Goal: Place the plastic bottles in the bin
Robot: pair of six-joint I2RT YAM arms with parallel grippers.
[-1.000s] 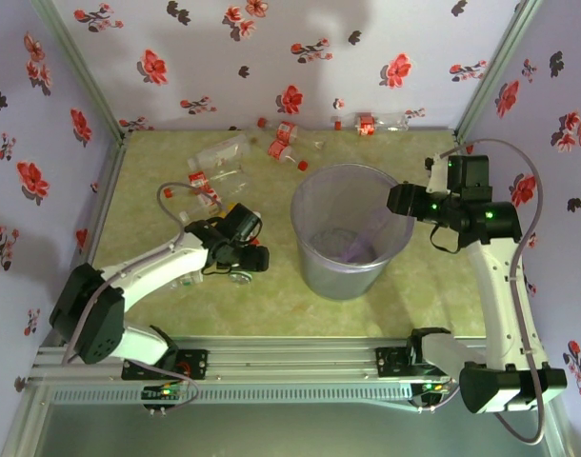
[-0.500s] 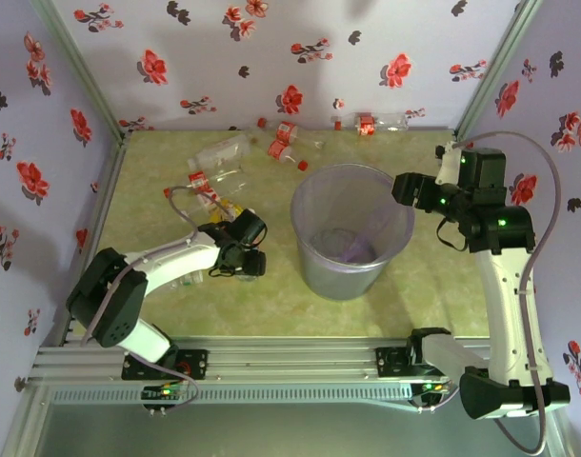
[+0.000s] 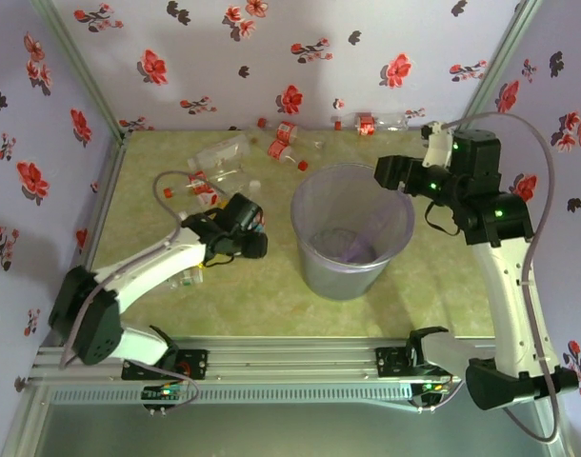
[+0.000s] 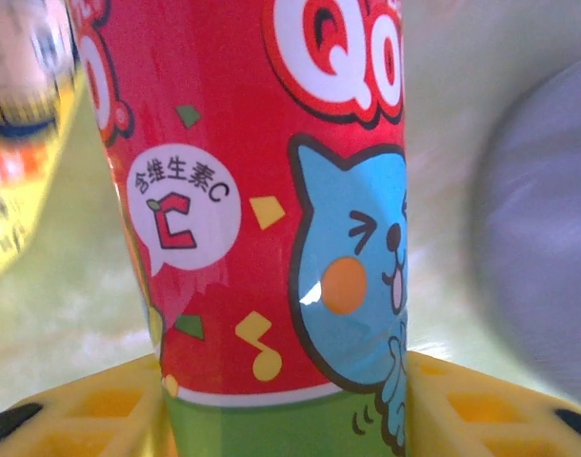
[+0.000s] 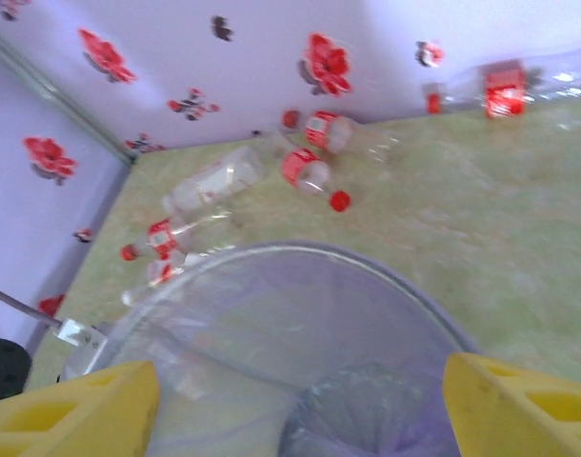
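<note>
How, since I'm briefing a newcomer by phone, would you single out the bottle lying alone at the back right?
Find the big translucent bin, then look beyond its far rim to the flowered back wall. At its foot, right of the bin's centre, a clear bottle lies on its side. Unlike the bottles clustered leftward, it lies alone, red label round its middle.

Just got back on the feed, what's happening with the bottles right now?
The left gripper has the red-labelled bottle between its fingers, flush against both sides, to the left of the bin. The right gripper hangs open and empty above the bin's far rim. Several clear bottles lie near the back wall.
</note>
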